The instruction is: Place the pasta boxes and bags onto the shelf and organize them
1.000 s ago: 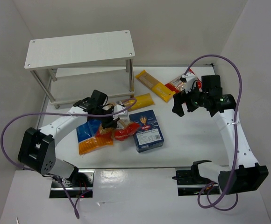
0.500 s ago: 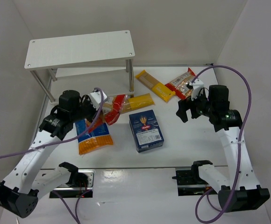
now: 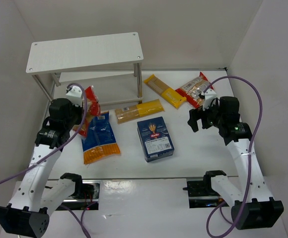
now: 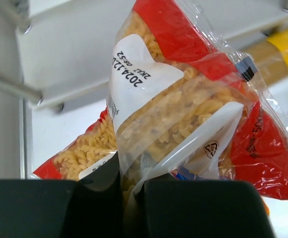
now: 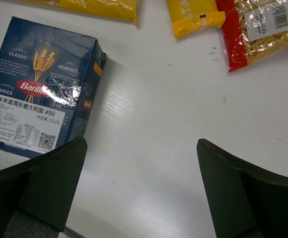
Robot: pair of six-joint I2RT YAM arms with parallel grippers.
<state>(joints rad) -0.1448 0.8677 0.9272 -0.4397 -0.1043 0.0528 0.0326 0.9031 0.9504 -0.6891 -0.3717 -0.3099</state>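
My left gripper [image 3: 80, 108] is shut on a red-edged clear bag of tan pasta [image 3: 90, 100] and holds it up in front of the white shelf [image 3: 84, 51], near its left legs. In the left wrist view the bag [image 4: 183, 99] hangs from my shut gripper [image 4: 129, 184], with the shelf's lower board [image 4: 74, 44] behind. My right gripper [image 3: 198, 118] is open and empty over bare table, right of the dark blue box [image 3: 155, 139]. The right wrist view shows the box [image 5: 39, 89] left of the open gripper [image 5: 141, 163]. The second red-edged bag [image 3: 196, 89] lies at the back right.
A blue-and-orange bag [image 3: 100, 139] lies flat below my left gripper. One long yellow pack [image 3: 139, 110] lies behind the box, and another [image 3: 165, 90] lies beside the shelf's right leg. White walls close in both sides.
My left arm has swung left and back with the red-edged bag, from the pile in the middle to the front of the shelf. My right gripper has shifted slightly and stays open.
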